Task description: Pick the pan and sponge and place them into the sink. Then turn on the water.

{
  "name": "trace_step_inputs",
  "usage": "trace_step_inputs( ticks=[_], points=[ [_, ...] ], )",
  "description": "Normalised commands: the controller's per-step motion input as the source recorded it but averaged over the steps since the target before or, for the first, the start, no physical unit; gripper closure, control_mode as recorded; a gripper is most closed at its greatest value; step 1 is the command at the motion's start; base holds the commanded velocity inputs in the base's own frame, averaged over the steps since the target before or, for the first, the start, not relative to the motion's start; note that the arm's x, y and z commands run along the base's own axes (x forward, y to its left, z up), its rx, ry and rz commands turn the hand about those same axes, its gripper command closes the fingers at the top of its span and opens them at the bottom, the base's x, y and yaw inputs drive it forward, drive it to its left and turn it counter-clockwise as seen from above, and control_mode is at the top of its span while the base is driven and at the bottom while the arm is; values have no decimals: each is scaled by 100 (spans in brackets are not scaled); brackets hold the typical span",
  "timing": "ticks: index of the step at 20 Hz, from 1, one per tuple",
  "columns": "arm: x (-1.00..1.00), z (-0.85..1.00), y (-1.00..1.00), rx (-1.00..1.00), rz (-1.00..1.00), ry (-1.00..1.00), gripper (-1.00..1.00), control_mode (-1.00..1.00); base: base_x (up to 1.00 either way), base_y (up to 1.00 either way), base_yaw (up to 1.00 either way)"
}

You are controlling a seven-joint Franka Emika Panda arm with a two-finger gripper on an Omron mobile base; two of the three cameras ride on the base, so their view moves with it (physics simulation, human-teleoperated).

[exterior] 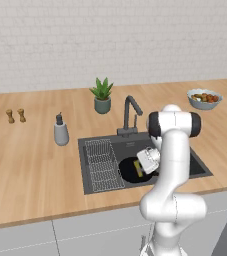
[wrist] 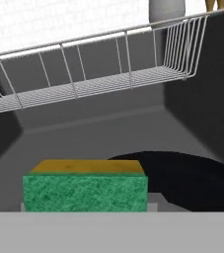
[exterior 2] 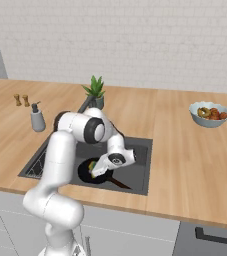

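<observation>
Down inside the dark grey sink, my gripper is shut on the sponge. The sponge shows a green face and a yellow edge in the hand view. It hangs just above the black pan, which lies on the sink floor. The pan's thin handle points toward the front right. The fingertips are hidden behind the sponge. No water falls from the dark faucet.
A wire rack fills the sink's left part. On the wooden counter stand a grey soap dispenser, a potted plant, two small shakers and a fruit bowl.
</observation>
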Motion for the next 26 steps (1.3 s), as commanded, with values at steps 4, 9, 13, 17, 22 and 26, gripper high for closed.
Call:
trace_step_inputs(
  ticks=[4, 9, 13, 17, 22, 26],
  points=[
    [34, -13, -9, 0, 0, 0, 100, -100, 0, 0, 0],
    [20, -4, -4, 0, 0, 0, -100, -100, 0, 0, 0],
    [0, 0, -23, 5, 0, 0, -100, -100, 0, 0, 0],
    [0, 4, -14, 5, 0, 0, -100, -100, 0, 0, 0],
    [-13, 51, 0, 8, -2, -1, -100, -100, 0, 0, 0],
    [-27, 79, 0, 7, -10, 0, -100, -100, 0, 0, 0]
  ],
)
